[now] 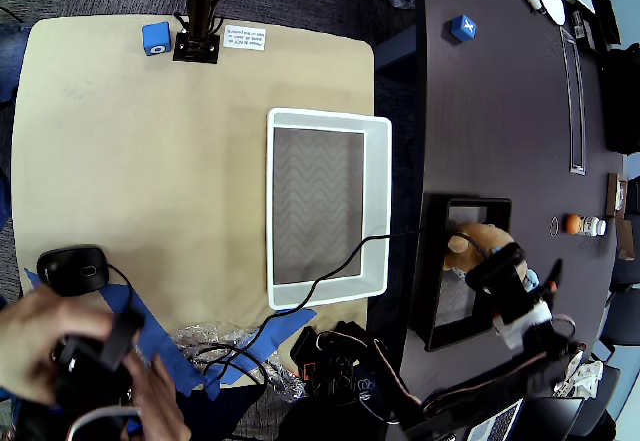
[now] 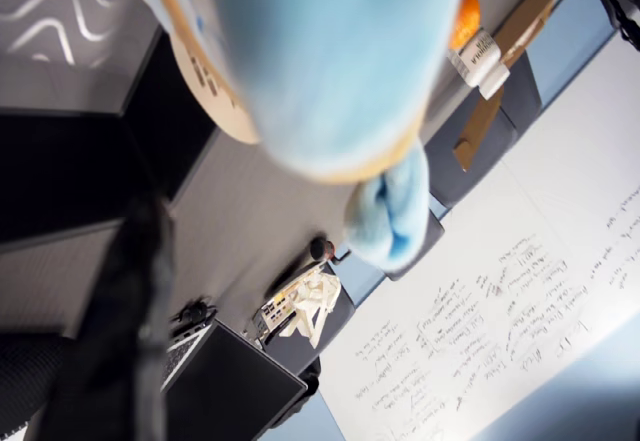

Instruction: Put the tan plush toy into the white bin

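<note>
The tan plush toy [image 1: 466,242] is over the far right part of a black tray [image 1: 432,296] on the dark table, right of the white bin [image 1: 378,201]. My gripper [image 1: 497,264] is on the toy's right side and appears open. In the wrist view the toy's light blue body [image 2: 330,61] sits right up against the lens, with a blue flipper [image 2: 390,216] hanging from it. One dark blurred finger [image 2: 115,331] shows at lower left. The bin has nothing in it, and its grey zigzag floor is bare.
A black cable [image 1: 340,261] crosses the bin's lower right corner. Blue cubes sit at the tan table's top [image 1: 156,38] and on the dark table [image 1: 461,28]. A black device [image 1: 72,266] lies at left, and a person's hands [image 1: 40,331] show at lower left. Small orange and white objects [image 1: 580,225] lie right of the tray.
</note>
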